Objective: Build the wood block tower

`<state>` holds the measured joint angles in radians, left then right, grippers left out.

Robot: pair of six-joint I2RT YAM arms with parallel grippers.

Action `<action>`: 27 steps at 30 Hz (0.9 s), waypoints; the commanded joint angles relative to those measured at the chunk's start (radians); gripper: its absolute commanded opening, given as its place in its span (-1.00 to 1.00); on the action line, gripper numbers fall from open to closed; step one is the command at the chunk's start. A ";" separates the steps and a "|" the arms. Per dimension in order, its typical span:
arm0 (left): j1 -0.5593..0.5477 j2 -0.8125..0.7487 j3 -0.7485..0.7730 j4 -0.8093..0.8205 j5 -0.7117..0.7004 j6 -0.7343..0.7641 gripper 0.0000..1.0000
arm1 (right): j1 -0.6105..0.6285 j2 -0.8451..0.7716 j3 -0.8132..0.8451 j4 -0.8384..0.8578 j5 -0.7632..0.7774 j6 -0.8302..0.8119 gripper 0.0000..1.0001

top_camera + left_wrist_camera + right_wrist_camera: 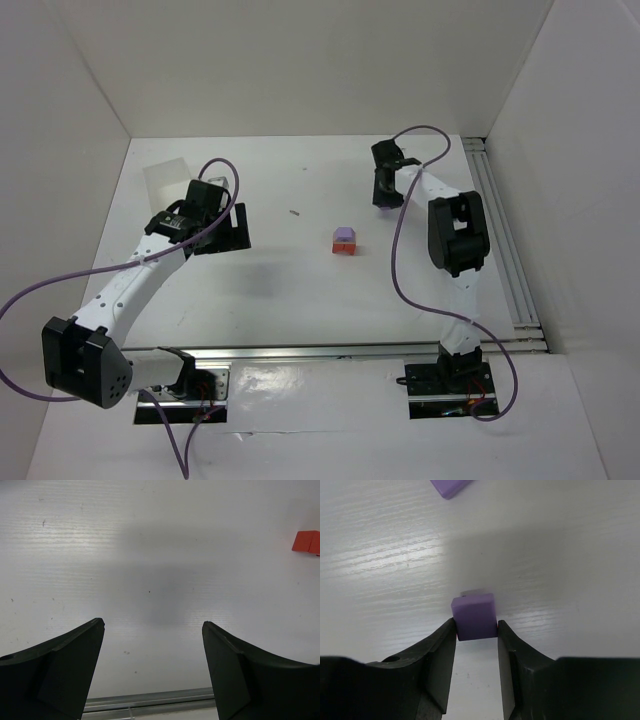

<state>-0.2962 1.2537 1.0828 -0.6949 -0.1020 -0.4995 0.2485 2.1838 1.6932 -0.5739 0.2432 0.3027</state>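
Your right gripper (476,626) is pinched onto a lilac cube (474,614), with its two dark fingers (440,655) pressing the cube's left and right faces. The cube sits low over the white table (560,580). From the wrist view you can't quite tell whether it touches the surface or hangs just off it. Beyond the cube, at the top edge of that view, the corner of a second lilac piece (450,486) shows.

From above, this gripper stands behind and to the right of the wood block tower (344,241), near it but apart. The tower is a short stack in the middle of the table, red-orange below with lilac on top.

Your left gripper (153,624) is spread wide over the table, well to the left of the tower. A red-orange block face (306,541) shows at the right edge of its wrist view. Further left of the tower lies a translucent white box (165,178). A tiny dark speck (295,212) lies just behind and left of the tower, between it and the box.
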 commanded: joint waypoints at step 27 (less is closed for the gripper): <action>-0.003 -0.037 0.003 0.015 -0.011 0.004 0.84 | 0.410 -0.504 -0.300 -0.144 0.166 0.343 -0.37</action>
<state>-0.2962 1.2465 1.0828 -0.6945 -0.1066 -0.4995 0.6468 1.6756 1.3922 -0.6987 0.3824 0.6102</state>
